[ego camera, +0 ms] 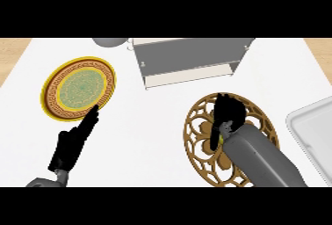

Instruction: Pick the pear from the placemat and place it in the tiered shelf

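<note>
The right hand (228,115) curls down over the brown openwork placemat (201,132), grasping a mostly hidden yellow pear (220,139); the tiered shelf (188,61) stands just beyond the placemat. The left hand (74,140) rests released, left of the placemat.

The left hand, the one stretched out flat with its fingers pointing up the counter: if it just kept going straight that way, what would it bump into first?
Most likely the yellow-rimmed plate. The left hand points up and slightly right, its fingertips already at the plate's lower edge. Height is unclear from above, so it could pass over the rim.
</note>
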